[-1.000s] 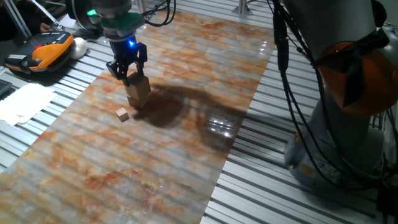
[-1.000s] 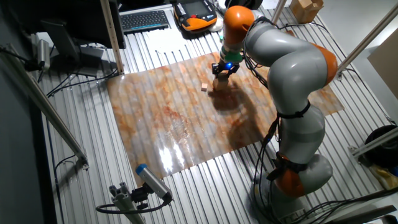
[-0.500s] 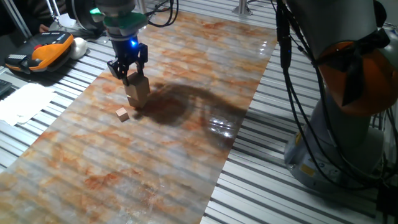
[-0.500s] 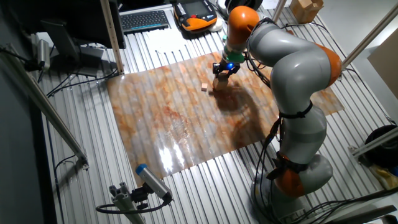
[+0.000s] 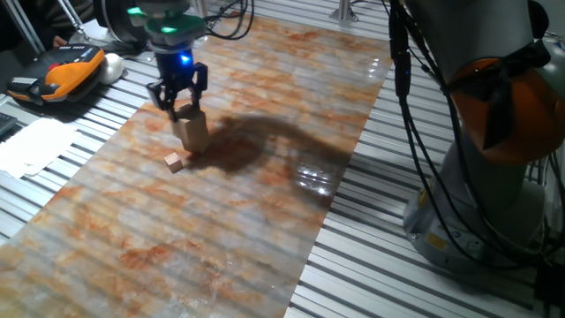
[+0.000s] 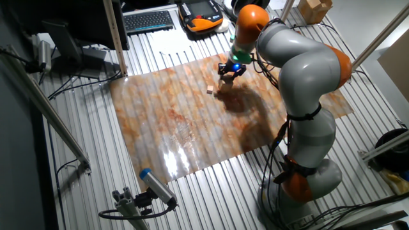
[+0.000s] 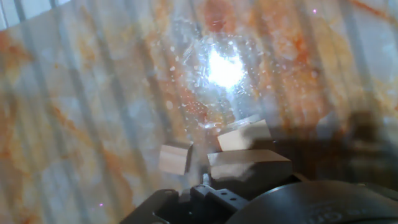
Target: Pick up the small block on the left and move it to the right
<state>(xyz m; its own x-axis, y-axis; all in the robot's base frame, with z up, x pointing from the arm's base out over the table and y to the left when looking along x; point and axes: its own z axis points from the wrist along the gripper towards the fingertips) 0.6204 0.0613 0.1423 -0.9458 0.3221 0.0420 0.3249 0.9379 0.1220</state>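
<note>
The small block (image 5: 192, 132) is a light-tan wooden cube near the far left of the marbled mat (image 5: 265, 177). My gripper (image 5: 180, 104) stands straight over it, with its fingers down either side of the block's top, shut on it. The block is held above the mat; I cannot tell how far. In the hand view the block (image 7: 249, 165) fills the space right in front of the hand. A middle-sized tan cube (image 7: 244, 135) lies just beyond it. The tiniest tan cube (image 5: 175, 161) lies on the mat beside the block and also shows in the hand view (image 7: 174, 158). The other fixed view shows the gripper (image 6: 228, 72) over the block (image 6: 223, 82).
An orange-and-black teach pendant (image 5: 55, 72) and white papers (image 5: 33, 146) lie on the slatted table left of the mat. The robot's base and cables (image 5: 494, 159) stand at the right. The mat stretches open to the right and front of the cubes.
The gripper and the small block have hardly moved. The tiniest cube has not moved.
</note>
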